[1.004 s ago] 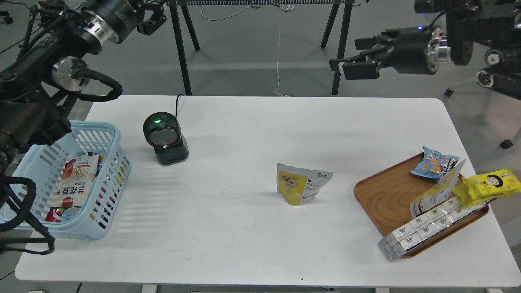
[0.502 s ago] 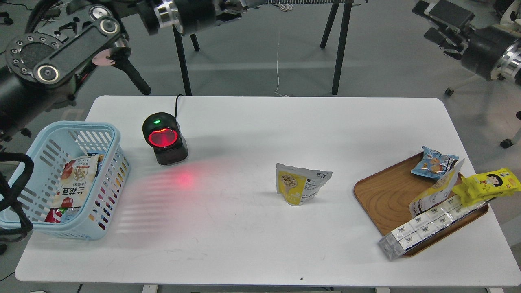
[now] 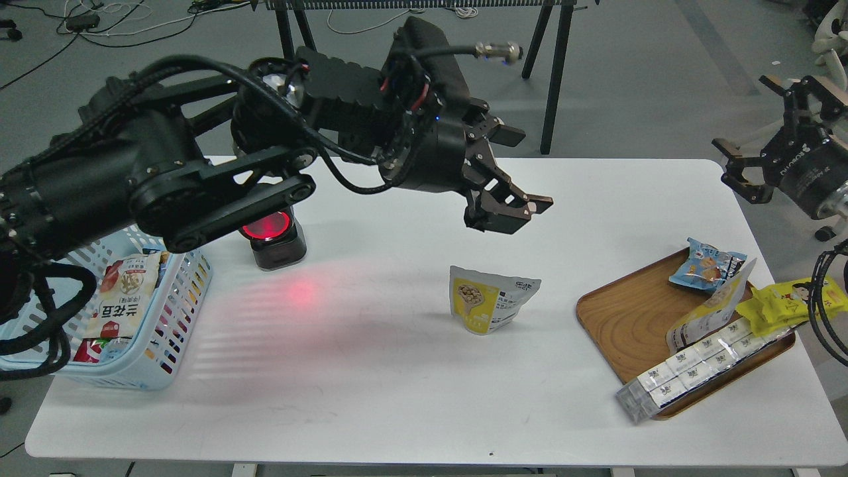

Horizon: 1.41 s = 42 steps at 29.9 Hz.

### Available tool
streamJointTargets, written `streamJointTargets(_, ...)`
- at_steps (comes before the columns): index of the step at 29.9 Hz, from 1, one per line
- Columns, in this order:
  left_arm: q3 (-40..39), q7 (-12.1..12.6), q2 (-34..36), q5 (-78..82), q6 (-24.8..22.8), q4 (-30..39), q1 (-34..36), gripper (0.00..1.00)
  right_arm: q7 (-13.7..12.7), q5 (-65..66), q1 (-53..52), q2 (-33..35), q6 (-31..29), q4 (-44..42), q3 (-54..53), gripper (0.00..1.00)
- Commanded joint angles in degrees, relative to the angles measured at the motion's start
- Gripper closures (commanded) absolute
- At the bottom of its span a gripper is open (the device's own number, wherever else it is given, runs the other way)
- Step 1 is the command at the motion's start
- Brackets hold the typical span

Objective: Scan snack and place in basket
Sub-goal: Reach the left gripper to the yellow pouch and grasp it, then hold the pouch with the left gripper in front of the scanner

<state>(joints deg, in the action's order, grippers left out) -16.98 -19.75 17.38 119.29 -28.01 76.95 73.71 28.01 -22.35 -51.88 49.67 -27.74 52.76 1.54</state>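
Standing upright on the white tabletop (image 3: 411, 371), the snack (image 3: 491, 299) sits just below and slightly left of the left end effector (image 3: 507, 215) as the head view shows it, apart from it and untouched. Its long axis runs roughly left to right across the view, its top seam uppermost. The left end effector hangs above it with its fingers spread wide and nothing between them. The right end effector (image 3: 748, 173) is well apart, beyond the right edge of the tabletop; its fingers look parted and empty. The left arm is judged the nearer and better placed for the pick.

Surface: flat, bare around the pouch on all sides, so a descent meets no obstruction. The scanner (image 3: 270, 232), glowing red and partly hidden by the left arm, lies well to the left of the left end effector. The basket (image 3: 179, 291) lies further left still, already holding other packets. The wooden tray (image 3: 629, 318) with more packets lies well to the right. Neither scanning nor placing is yet done.
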Motion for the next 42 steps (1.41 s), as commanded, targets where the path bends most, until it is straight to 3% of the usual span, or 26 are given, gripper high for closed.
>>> streamJointTargets(1, 4.13, -1.69, -3.67, 5.71, 0.01, -1.62, 0.2, 0.13, -0.01, -3.05, 5.29, -1.85, -0.26, -2.66, -5.91, 0.01)
streamJointTargets(8, 10.11, -1.43, -10.0, 5.71, 0.01, -5.57, -0.32, 0.2, -0.01, -8.32, 13.38, -8.88, -0.26, -6.1, -19.1, 0.01)
streamJointTargets(17, 17.5, -1.52, -10.97, 5.71, 0.01, -12.43, -0.5, 0.29, -0.01, -8.15, 14.26, -11.09, -0.26, -5.65, -20.34, 0.01)
streamJointTargets(23, 17.94, -1.52, -12.37, 5.71, 0.01, -15.25, -0.76, 0.44, -0.01, -8.06, 14.17, -10.56, -0.26, -5.65, -20.34, 0.01)
streamJointTargets(30, 18.56, -1.7, -12.81, 5.71, 0.5, -15.69, -0.94, 0.71, -0.01, -8.06, 14.26, -10.3, -0.26, -5.74, -20.17, 0.01)
streamJointTargets(42, 18.56, -1.52, -12.46, 5.71, 0.5, -15.78, -1.73, 0.86, -0.01, -7.97, 13.74, -10.39, -0.26, -5.92, -19.91, 0.01)
